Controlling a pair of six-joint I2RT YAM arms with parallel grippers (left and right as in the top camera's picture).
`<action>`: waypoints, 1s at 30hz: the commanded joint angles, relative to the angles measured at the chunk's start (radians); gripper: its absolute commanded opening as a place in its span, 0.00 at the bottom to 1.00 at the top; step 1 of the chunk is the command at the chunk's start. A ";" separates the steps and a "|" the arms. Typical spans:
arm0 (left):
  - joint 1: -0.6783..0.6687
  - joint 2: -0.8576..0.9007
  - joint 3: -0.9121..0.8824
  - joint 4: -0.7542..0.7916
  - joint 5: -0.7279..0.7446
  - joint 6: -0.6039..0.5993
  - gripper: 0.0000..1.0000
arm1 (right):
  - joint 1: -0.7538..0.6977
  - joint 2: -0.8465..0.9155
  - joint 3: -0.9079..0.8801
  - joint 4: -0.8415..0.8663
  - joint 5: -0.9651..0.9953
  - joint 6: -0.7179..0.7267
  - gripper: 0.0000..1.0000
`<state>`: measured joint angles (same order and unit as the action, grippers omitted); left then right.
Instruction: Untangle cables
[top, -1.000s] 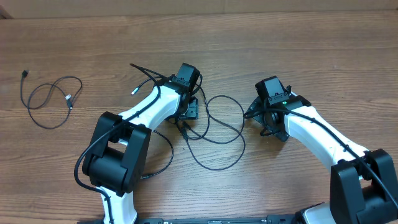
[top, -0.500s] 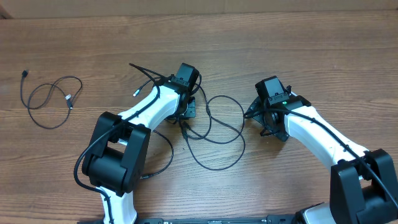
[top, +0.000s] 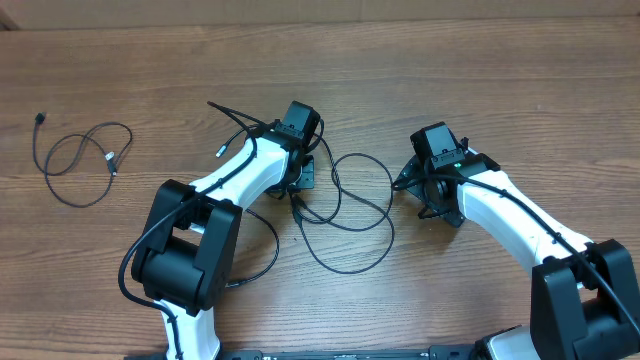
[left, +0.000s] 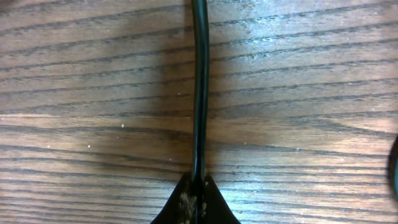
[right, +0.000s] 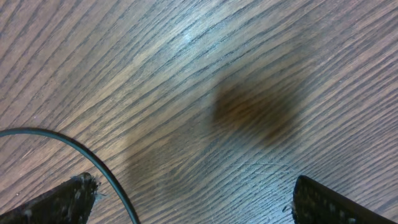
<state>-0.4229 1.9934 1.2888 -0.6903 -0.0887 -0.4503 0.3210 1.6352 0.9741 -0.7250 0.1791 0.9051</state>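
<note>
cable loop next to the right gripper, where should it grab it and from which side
Grip the cable loop at its rightmost arc, straight down from above, open right gripper astride it. There one strand lies flat on the table, clear of the crossings by the left gripper.

Overhead looks straight down on the table (top: 500, 80); both wrist views sit close above its wood.

Wooden table (top: 500, 80) — brown, grained
</note>
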 joint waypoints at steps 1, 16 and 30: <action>0.024 0.015 -0.041 -0.004 0.011 -0.038 0.04 | -0.003 -0.015 -0.005 0.005 -0.001 0.008 1.00; 0.056 0.015 -0.058 -0.019 0.012 -0.066 0.04 | -0.003 -0.015 -0.006 0.005 -0.001 0.008 1.00; 0.056 0.015 -0.042 -0.014 0.019 -0.027 0.04 | -0.003 -0.015 -0.005 0.005 -0.001 0.008 1.00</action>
<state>-0.3725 1.9804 1.2701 -0.6910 -0.0784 -0.4976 0.3210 1.6352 0.9741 -0.7254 0.1795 0.9054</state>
